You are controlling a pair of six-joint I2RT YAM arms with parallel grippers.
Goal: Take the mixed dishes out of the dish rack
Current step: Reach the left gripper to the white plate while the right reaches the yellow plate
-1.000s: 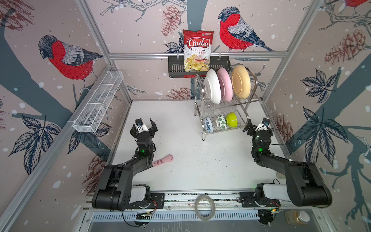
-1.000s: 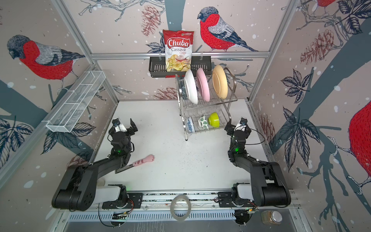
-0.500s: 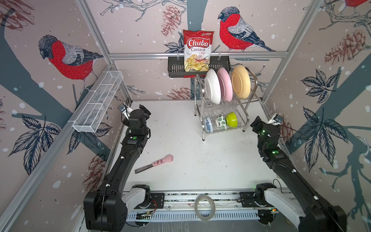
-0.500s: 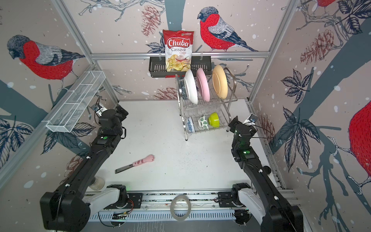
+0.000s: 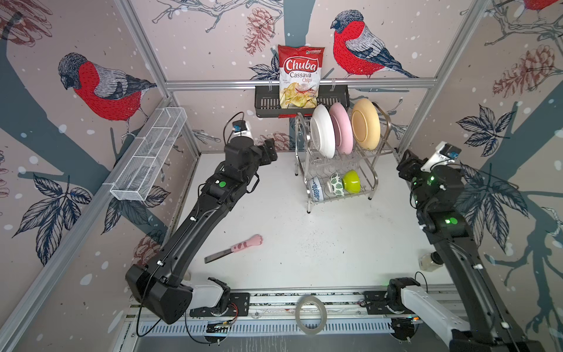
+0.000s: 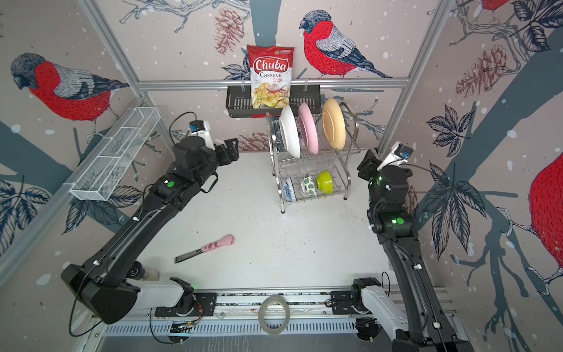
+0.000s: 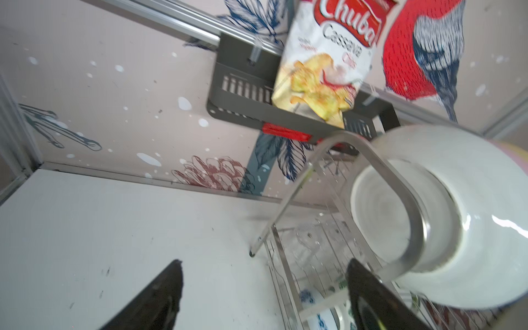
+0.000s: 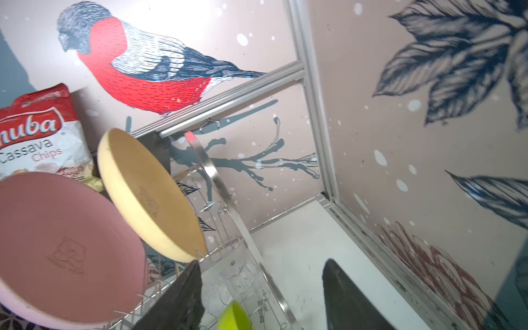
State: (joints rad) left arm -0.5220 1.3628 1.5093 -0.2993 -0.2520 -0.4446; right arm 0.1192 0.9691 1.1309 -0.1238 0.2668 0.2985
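1. nothing unloaded yet far as i can tell, it's all left to do
2. dish rack (image 5: 307,198) sits at the back of the tabletop (image 5: 304,243): white plate (image 5: 322,131), pink plate (image 5: 343,128), tan plate (image 5: 365,123) upright on top, blue-floral bowl (image 5: 315,189), green-leaf bowl (image 5: 335,184), lime bowl (image 5: 352,181) on edge below
3. clear glasses (image 8: 237,274) barely show under the plates
4. left pincer (image 5: 269,150) wide open, empty, near the rack's white plate end
5. right pincer (image 5: 406,161) partly open, empty, near the tan plate end

The clear glasses (image 8: 237,275) barely show inside the dish rack (image 8: 228,200).
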